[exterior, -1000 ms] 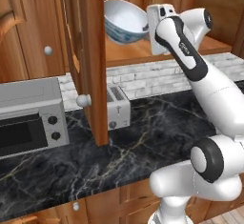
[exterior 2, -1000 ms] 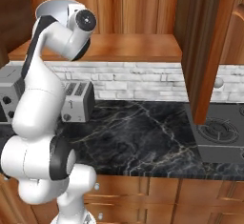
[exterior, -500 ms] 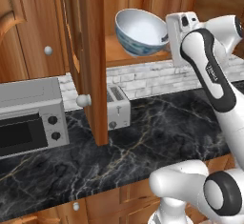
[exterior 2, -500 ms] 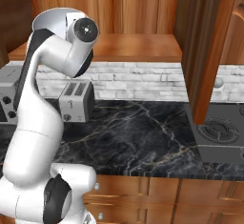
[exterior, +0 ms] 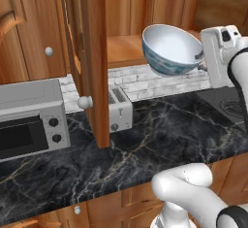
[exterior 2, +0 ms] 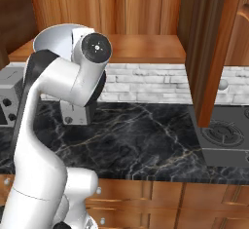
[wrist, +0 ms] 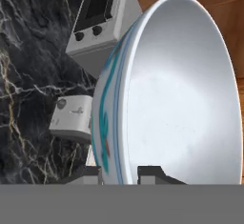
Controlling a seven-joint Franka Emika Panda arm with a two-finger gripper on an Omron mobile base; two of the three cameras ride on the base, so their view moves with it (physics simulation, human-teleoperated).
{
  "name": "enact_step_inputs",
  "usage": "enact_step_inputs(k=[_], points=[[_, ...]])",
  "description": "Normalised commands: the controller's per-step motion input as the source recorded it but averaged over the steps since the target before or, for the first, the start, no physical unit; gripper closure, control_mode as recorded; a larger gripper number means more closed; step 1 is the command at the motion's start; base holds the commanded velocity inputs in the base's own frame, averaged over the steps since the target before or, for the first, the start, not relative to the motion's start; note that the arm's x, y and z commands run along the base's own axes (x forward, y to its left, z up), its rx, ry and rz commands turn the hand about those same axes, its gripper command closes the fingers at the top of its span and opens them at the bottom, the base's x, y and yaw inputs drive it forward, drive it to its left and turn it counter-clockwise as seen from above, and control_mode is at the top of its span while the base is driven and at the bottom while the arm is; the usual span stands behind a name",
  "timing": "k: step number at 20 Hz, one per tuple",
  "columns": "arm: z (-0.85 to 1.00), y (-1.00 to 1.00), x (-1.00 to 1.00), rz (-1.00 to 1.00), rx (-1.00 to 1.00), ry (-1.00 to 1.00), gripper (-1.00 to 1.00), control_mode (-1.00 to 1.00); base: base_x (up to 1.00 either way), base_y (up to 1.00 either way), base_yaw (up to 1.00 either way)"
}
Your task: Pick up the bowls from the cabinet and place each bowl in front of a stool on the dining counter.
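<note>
Gripper (wrist: pixel 119 173) clamped on the rim of the white, blue-patterned round bowl (exterior: pixel 172 50) has drawn it out of the reddish-brown wooden cabinet (exterior: pixel 92 52) and lower, now hanging tilted above the black marble countertop (exterior: pixel 160 135), ready for carrying to the dining counter.

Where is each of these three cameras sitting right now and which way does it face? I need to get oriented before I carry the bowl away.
Left base view: behind the arm on its left, facing the cabinet; white arm at lower right holds the bowl tilted in the air.
Right base view: behind on the right, facing the same shelf; the arm covers the left side.
Hand view: on the hand, looking along the gripper, shut on the bowl rim.
Shared: the toaster and the bowl appear in all three views.
</note>
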Motion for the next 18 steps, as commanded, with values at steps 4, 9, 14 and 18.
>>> enact_step_inputs(k=[4,9,14,18], points=[[-0.13,-0.38,-0.99,0.00,-0.02,0.20,1.00,-1.00,0.00,0.00,0.00],[-0.37,-0.37,-0.87,0.00,-0.07,0.22,1.00,-1.00,0.00,0.00,0.00],[-0.59,-0.16,-0.94,0.03,-0.01,0.12,1.00,-1.00,0.00,0.00,0.00],[-0.71,0.00,-0.71,0.08,-0.08,0.12,1.00,-1.00,0.00,0.00,0.00]])
